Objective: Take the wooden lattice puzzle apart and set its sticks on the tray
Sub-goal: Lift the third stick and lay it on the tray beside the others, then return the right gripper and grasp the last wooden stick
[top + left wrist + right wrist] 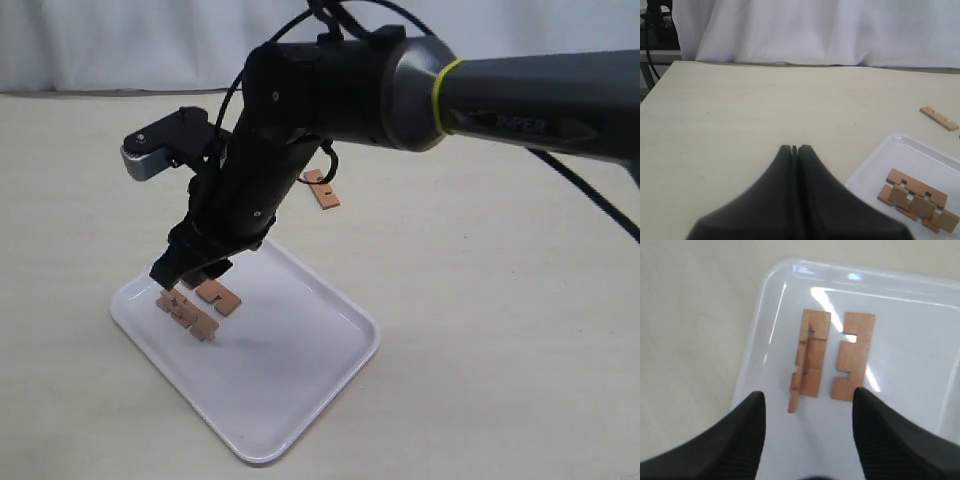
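Note:
Over the far-left part of the white tray hangs my right gripper, open and empty. Just under it lie loose sticks: two overlapping slats and a single notched slat beside them, both between and beyond the gripper fingertips. The same pile and single slat show from outside. Another stick lies on the table behind the tray. No assembled lattice shows. My left gripper is shut on nothing, above bare table left of the tray.
The right arm reaches across the middle and hides the table behind it. A white cloth hangs at the table's far edge. The lone stick lies off the tray's far corner.

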